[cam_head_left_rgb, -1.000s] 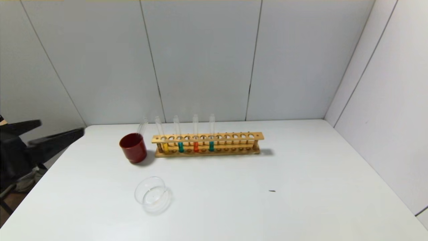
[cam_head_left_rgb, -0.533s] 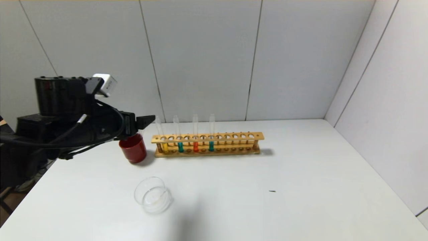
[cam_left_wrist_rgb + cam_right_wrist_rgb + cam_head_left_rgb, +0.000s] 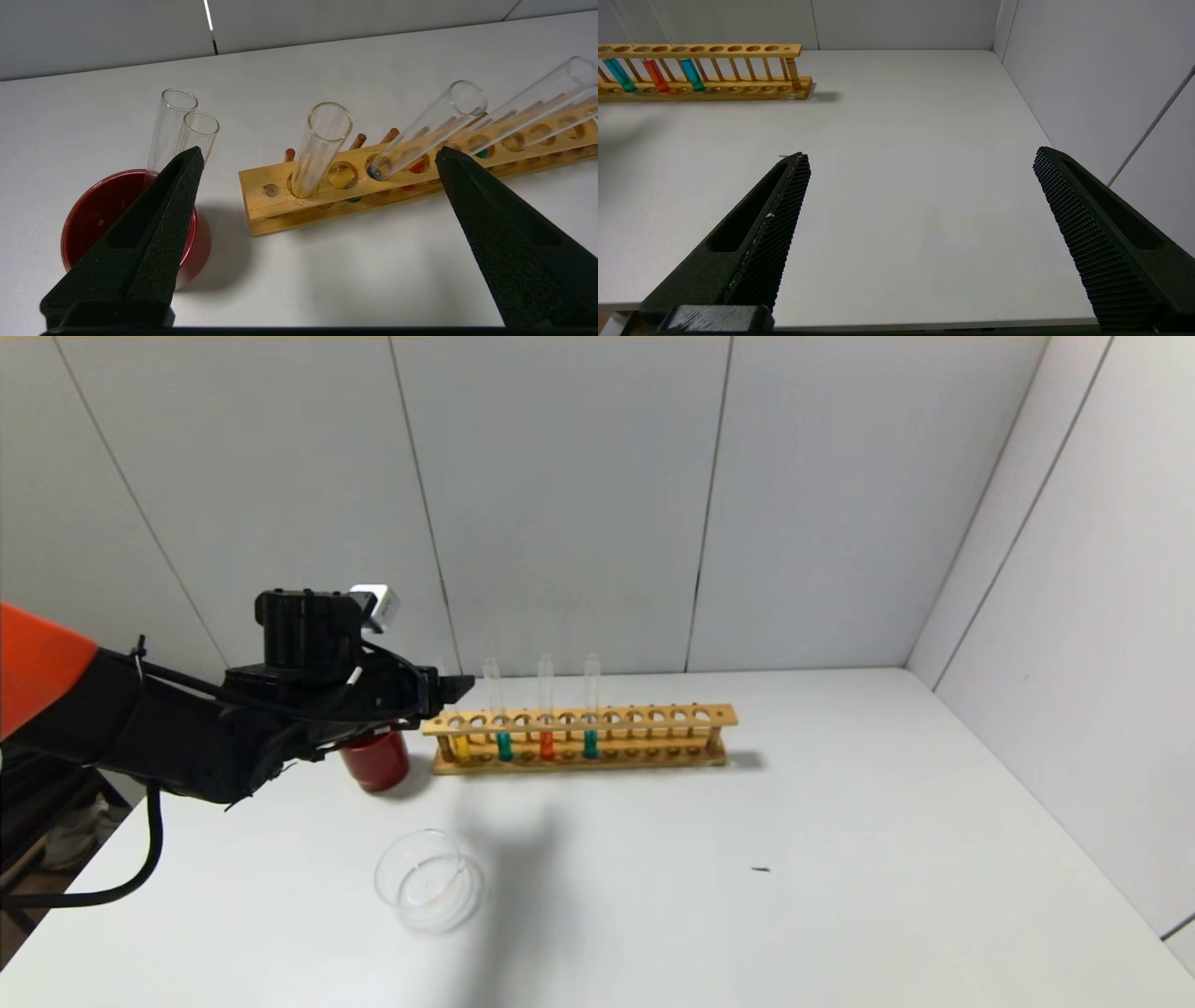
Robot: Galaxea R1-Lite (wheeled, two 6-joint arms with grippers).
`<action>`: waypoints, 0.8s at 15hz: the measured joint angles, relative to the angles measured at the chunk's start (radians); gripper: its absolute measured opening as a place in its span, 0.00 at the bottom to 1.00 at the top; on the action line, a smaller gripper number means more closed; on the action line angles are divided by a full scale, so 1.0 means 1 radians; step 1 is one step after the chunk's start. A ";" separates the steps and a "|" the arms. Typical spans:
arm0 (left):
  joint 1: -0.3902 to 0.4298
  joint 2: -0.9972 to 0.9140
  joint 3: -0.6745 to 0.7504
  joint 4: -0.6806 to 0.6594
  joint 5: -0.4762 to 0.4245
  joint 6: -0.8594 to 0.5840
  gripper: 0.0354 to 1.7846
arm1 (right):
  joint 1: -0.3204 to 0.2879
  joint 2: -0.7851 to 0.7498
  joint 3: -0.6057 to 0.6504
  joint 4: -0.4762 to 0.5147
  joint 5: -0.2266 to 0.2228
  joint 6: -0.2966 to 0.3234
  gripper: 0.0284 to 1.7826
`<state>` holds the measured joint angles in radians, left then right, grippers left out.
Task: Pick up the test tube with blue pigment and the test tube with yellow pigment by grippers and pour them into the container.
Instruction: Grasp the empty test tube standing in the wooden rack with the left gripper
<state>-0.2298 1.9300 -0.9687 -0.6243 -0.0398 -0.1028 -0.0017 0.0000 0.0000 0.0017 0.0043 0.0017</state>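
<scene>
Clear glass, low and round with a pouring lip, the container [image 3: 429, 880] sits on the white table [image 3: 747, 915] at the near left, apart from everything else. Beyond it stands a dark red opaque cup [image 3: 376, 759] holding two empty clear tubes [image 3: 174, 122], just left of the wooden tube rack [image 3: 579, 739]. The left gripper [image 3: 448, 689] hovers above the rack's left end and the cup, jaws spread wide, holding nothing. The test tube with yellow pigment [image 3: 460, 744] stands upright in the rack's left end, directly under those jaws. Next along are a teal-liquid tube [image 3: 504, 743], an orange-liquid tube [image 3: 547, 743], then the test tube with blue pigment [image 3: 590, 741], all upright. The right gripper [image 3: 920, 163] hangs over bare table near the right front edge, jaws wide, holding nothing.
</scene>
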 joint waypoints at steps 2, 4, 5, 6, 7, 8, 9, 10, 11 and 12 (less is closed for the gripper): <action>0.001 0.032 -0.003 -0.024 0.002 -0.001 0.98 | 0.000 0.000 0.000 0.000 0.000 0.000 0.98; 0.001 0.059 -0.014 -0.030 0.002 -0.003 0.98 | 0.000 0.000 0.000 0.000 0.000 0.000 0.98; 0.001 0.069 -0.022 -0.030 0.001 -0.014 0.98 | 0.000 0.000 0.000 0.000 0.000 0.000 0.98; 0.002 0.079 -0.031 -0.030 0.001 -0.029 0.98 | 0.000 0.000 0.000 0.000 0.000 0.000 0.98; 0.002 0.089 -0.040 -0.030 0.001 -0.036 0.98 | 0.000 0.000 0.000 0.000 0.000 0.000 0.98; 0.002 0.096 -0.047 -0.030 0.001 -0.037 0.98 | 0.000 0.000 0.000 0.000 0.000 0.000 0.98; 0.002 0.103 -0.051 -0.030 0.000 -0.037 0.98 | 0.000 0.000 0.000 0.000 0.000 0.000 0.98; 0.002 0.109 -0.057 -0.030 0.000 -0.037 0.98 | 0.000 0.000 0.000 0.000 0.000 0.000 0.98; 0.002 0.114 -0.061 -0.030 0.001 -0.037 0.98 | 0.000 0.000 0.000 0.000 0.000 0.000 0.98; 0.002 0.119 -0.064 -0.030 0.001 -0.038 0.98 | 0.000 0.000 0.000 0.000 0.000 0.000 0.98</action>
<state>-0.2279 2.0489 -1.0332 -0.6543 -0.0383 -0.1409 -0.0017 0.0000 0.0000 0.0017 0.0043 0.0017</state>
